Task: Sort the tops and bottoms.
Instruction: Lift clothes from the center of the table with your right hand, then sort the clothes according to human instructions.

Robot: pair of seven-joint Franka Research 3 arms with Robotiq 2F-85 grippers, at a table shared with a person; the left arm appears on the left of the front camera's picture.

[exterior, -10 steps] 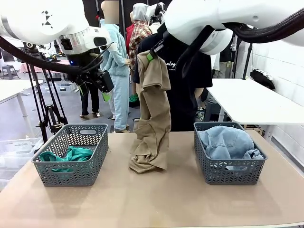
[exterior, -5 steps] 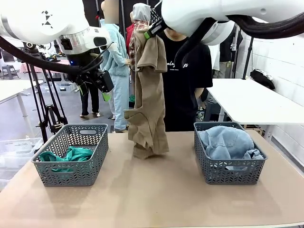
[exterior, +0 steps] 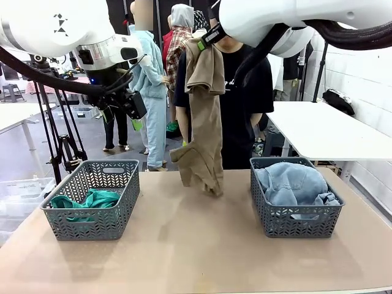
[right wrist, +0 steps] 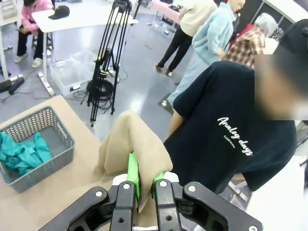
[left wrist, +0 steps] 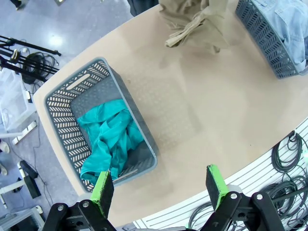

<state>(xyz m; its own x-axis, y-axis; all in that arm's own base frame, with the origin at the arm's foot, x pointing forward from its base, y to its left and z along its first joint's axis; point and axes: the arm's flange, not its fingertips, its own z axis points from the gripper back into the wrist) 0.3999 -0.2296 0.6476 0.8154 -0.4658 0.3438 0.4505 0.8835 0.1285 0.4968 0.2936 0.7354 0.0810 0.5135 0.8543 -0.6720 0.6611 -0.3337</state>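
Observation:
High over the middle of the table, my right gripper [exterior: 204,43] is shut on the tan-beige top [exterior: 205,122], which hangs long with its lower end near the tabletop. In the right wrist view the green pads [right wrist: 133,174] pinch the tan cloth [right wrist: 132,139]. The teal-green top [exterior: 92,200] lies crumpled in the left basket [exterior: 125,184]. Pale washed denim shorts [exterior: 293,182] fill the right basket [exterior: 294,225]; the dark blue pair is hidden. My left gripper [exterior: 133,110] hangs open above the left basket. The left wrist view shows its fingers [left wrist: 102,187] spread wide over the teal top [left wrist: 108,139].
A person in a black printed T-shirt [exterior: 245,110] stands at the far edge behind the hanging top. A white table [exterior: 324,131] sits at the back right. Bare tabletop [exterior: 196,245] lies between the baskets and along the front.
My right gripper has risen and then shifted a little right with the tan top. The top's lower end has left its heap on the table and swung right. The left arm has stayed still.

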